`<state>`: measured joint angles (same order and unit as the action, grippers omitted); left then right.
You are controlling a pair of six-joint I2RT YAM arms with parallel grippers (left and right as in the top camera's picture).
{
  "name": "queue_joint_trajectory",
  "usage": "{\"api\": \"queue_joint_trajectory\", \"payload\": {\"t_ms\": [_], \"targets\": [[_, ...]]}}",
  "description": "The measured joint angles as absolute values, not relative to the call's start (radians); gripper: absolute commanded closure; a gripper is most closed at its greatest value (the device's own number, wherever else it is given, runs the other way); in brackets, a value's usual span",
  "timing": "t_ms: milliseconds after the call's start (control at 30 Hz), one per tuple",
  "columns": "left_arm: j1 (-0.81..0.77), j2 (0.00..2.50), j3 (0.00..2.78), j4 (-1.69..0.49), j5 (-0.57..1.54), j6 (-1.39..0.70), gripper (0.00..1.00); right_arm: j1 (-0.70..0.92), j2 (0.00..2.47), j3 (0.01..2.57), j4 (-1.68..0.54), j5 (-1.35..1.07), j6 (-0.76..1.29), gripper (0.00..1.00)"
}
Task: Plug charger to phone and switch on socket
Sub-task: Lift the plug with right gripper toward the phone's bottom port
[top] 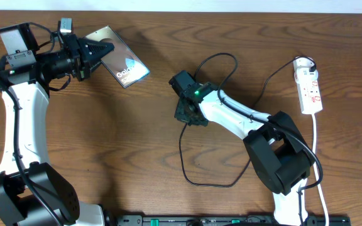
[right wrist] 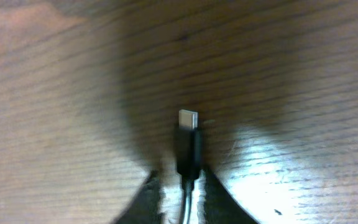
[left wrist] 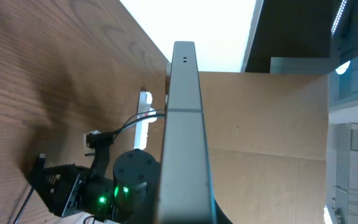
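Note:
The phone [top: 126, 61], a bronze slab with white lettering, is tilted at the back left, and my left gripper [top: 100, 53] is shut on its left end. In the left wrist view I see the phone edge-on [left wrist: 182, 124], with a port hole near its far end. My right gripper [top: 187, 112] is at the table's middle, closing on the charger's black plug [right wrist: 188, 146]. The plug's metal tip points to the back between the fingers [right wrist: 182, 193], above the wood. The black cable [top: 187, 164] loops in front of that arm. The white socket strip [top: 310, 85] lies at the far right.
The socket's white cord [top: 316, 150] runs down the right edge toward the front. The charger cable [top: 222, 58] also arcs behind the right gripper toward the socket. The right arm's base [top: 253, 220] stands at the front right. The socket shows faintly in the left wrist view [left wrist: 145, 118].

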<state>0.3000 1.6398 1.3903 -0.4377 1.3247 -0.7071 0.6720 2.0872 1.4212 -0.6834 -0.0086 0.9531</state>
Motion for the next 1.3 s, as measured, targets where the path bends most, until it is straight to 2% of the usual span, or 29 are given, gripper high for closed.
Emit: {"api": "queue_joint_trajectory", "payload": {"t_ms": [300, 600, 767, 1000, 1167, 1300], "targets": [[0.300, 1.640, 1.390, -0.438, 1.325, -0.708, 0.93, 0.666, 2.095, 1.423, -0.616, -0.039, 0.913, 0.99], [0.300, 1.640, 1.390, -0.438, 1.326, -0.710, 0.93, 0.545, 2.079, 1.397, -0.542, -0.370, 0.558, 0.99], [0.300, 1.640, 1.390, -0.438, 1.339, -0.709, 0.93, 0.461, 1.940, 1.390, -0.572, -0.605, 0.354, 0.99], [0.300, 1.640, 1.390, -0.438, 1.383, -0.683, 0.93, 0.429, 1.694, 1.346, -0.539, -0.846, 0.218, 0.99], [0.300, 1.640, 1.390, -0.438, 1.439, -0.650, 0.93, 0.428, 1.628, 1.215, -0.405, -0.999, 0.185, 0.99], [0.300, 1.640, 1.390, -0.439, 1.487, -0.620, 0.93, 0.427, 1.628, 1.085, -0.193, -1.133, 0.235, 0.99]]}}
